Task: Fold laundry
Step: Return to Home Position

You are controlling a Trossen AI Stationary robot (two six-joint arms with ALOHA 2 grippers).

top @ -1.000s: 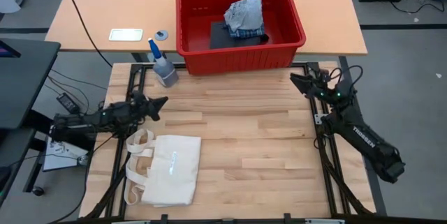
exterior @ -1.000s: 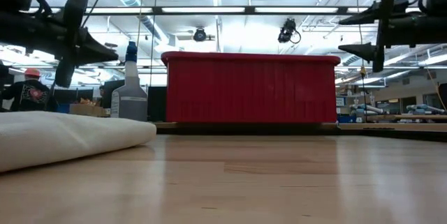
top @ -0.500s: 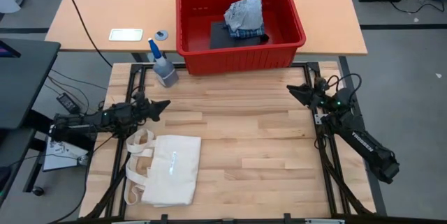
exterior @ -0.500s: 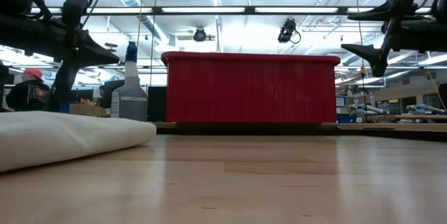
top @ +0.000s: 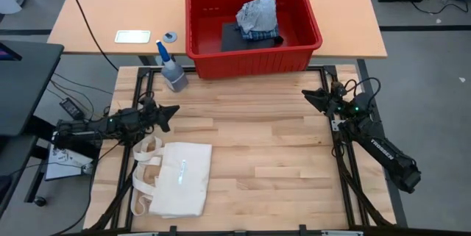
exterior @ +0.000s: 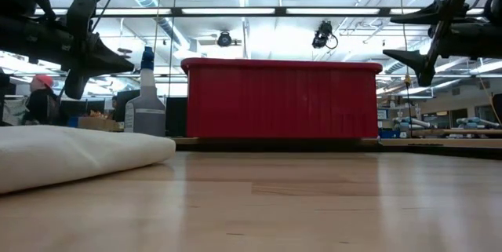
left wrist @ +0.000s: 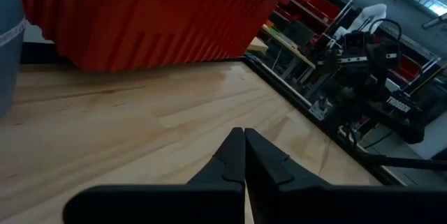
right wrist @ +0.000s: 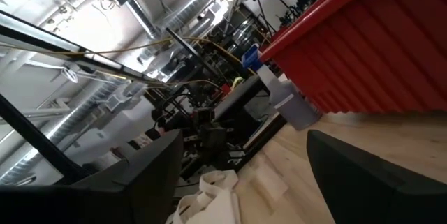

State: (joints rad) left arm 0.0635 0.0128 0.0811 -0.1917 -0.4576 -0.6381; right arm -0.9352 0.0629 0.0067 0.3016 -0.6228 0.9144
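Left tool (top: 168,111) clenched on nothing over the desk's (top: 257,140) left side, right tool (top: 313,96) spread open at its right edge. Laundry (top: 254,19) stacked folded inside red bin (top: 250,61) beyond the far edge. Folding apparently done; only parking the arms left.

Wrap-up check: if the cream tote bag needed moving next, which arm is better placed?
Left, likely: the left gripper hovers beside the tote bag; the right gripper is across the table, at its right edge.
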